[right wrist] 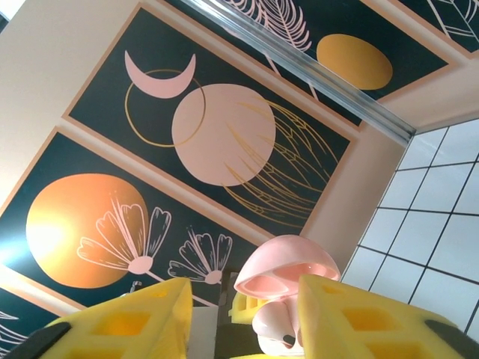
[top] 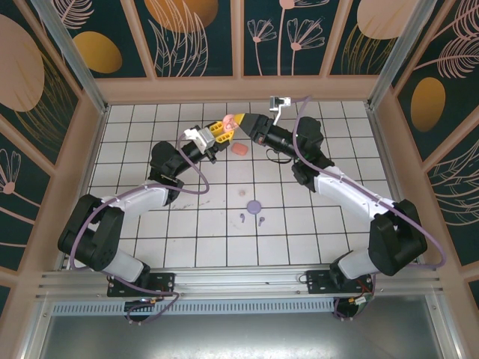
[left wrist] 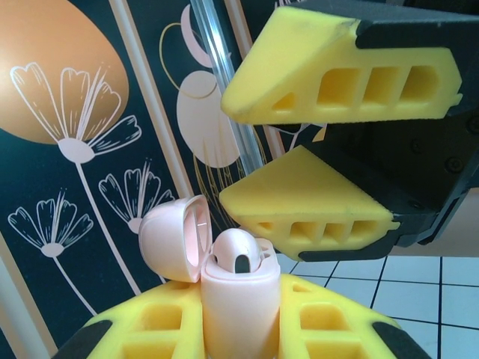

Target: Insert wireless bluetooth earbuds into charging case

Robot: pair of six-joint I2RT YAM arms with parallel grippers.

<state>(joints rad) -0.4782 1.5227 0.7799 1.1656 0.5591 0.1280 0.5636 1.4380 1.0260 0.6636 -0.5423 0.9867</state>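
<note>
My left gripper (top: 219,131) is shut on a pink charging case (left wrist: 238,307), held upright above the far table with its lid (left wrist: 174,239) swung open to the left. One pink earbud (left wrist: 238,254) sits in the case's top. My right gripper (left wrist: 224,153) hovers just above the case, its yellow fingers (left wrist: 337,67) apart with nothing between them. From the right wrist, the open lid (right wrist: 288,271) and the earbud (right wrist: 273,329) lie just beyond that gripper (right wrist: 243,321). Two purple earbuds (top: 242,218) (top: 261,220) and a small salmon one (top: 242,191) lie on the tiles.
A salmon-orange case (top: 239,150) lies on the table under the two grippers. A purple case (top: 254,206) sits mid-table near the purple earbuds. Patterned walls (top: 239,37) enclose the white tiled table (top: 150,112) at the back and sides.
</note>
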